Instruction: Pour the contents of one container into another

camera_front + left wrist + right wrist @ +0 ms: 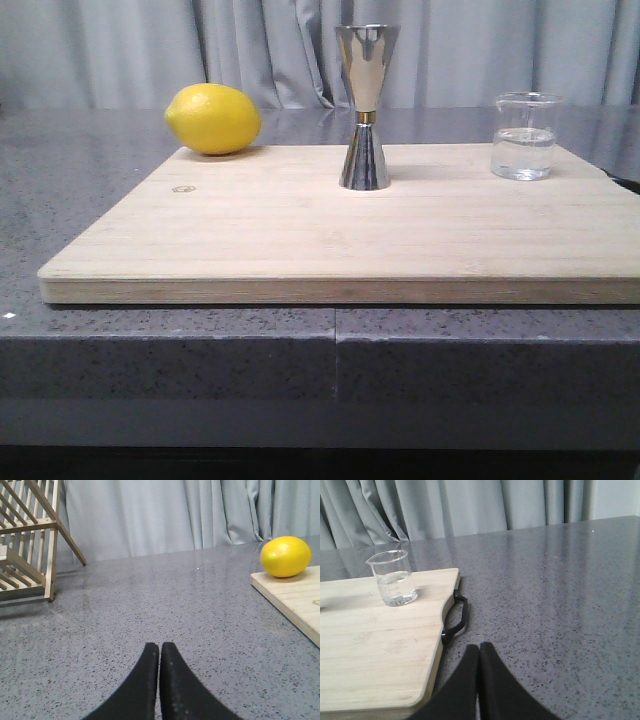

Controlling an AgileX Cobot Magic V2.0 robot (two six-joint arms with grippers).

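Near the far right corner of the wooden cutting board [300, 235] the glass beaker [523, 138] stood upright, well right of the steel jigger [365, 108] at the far edge's middle, nearer the right gripper [479, 650], which, like the left gripper [159, 650], was closed and empty.

a pale wooden cutting board [300, 230] lay flat on the dark speckled grey desk [80, 150], with a black handle [457, 617] fixed to one short edge. a yellow lemon [213, 119] rested at the board's far left corner. a slatted wooden rack [25, 540] stood on the desk well apart from the board, and grey curtains [120, 50] hung behind everything.
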